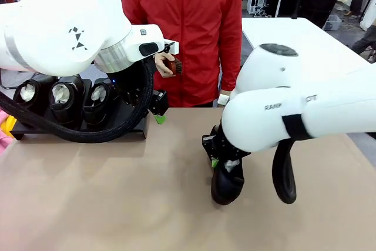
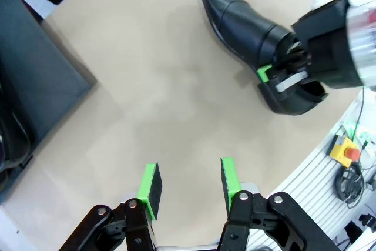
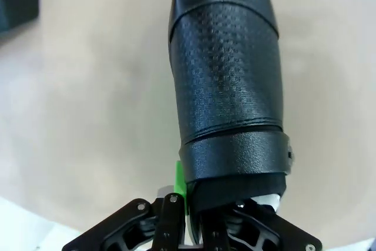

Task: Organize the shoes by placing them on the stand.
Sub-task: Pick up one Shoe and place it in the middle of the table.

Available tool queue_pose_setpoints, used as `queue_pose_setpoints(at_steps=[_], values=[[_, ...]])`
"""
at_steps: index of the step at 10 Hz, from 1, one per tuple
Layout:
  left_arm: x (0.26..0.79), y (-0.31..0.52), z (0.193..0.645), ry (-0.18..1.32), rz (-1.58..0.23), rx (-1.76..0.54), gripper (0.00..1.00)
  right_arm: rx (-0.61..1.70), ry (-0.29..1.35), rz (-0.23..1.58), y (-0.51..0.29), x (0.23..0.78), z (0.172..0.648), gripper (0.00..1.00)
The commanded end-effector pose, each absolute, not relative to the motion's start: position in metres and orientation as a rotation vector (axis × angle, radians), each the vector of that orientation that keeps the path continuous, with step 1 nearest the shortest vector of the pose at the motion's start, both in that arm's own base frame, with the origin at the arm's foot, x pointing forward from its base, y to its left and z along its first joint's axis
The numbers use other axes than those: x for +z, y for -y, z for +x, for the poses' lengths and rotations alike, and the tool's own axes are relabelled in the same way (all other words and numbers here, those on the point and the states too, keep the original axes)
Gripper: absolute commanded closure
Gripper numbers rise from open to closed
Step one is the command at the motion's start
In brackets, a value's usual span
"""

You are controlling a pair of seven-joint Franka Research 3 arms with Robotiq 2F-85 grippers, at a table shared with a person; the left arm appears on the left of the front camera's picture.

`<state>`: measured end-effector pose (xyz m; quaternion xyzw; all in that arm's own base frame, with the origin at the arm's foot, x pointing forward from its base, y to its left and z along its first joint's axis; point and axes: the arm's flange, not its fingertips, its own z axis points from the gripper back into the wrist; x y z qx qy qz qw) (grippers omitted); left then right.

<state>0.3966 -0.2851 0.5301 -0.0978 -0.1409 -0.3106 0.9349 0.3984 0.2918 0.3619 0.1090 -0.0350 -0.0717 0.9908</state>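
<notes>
Three black glossy shoes (image 1: 64, 95) stuffed with white paper stand side by side on the low black stand (image 1: 82, 129) at the far left. A fourth shoe (image 1: 228, 183) rests on the table right of centre, and my right gripper (image 1: 218, 158) is shut on its heel rim. The right wrist view looks along this shoe (image 3: 226, 74), with my right gripper (image 3: 191, 198) clamped on its back edge. My left gripper (image 1: 157, 113) hovers beside the stand's right end. Seen from the left wrist, that gripper (image 2: 189, 183) is open over bare table, apart from the shoe (image 2: 247, 27).
A person in a red jacket stands at the far side holding a small brown brush (image 1: 176, 66). The left arm's black cable loops in front of the stand. An emergency-stop box (image 2: 345, 151) sits off the table edge. Bare tan tabletop (image 1: 117, 192) lies between the arms.
</notes>
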Motion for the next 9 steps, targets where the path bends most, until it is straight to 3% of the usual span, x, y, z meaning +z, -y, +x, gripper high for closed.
queue_pose_setpoints(at_steps=[1, 7, 9], values=[[0.531, 0.283, 0.396, 0.293, -0.201, -0.626, 0.45, -0.196, 0.052, 0.212, -0.313, 0.35, 0.408, 0.97], [0.531, 0.283, 0.396, 0.293, -0.201, -0.626, 0.45, -0.115, 0.065, 0.227, -0.31, 0.371, 0.396, 0.0], [0.531, 0.283, 0.396, 0.293, -0.201, -0.626, 0.45, -0.1, 0.061, 0.256, -0.292, 0.398, 0.39, 0.0]])
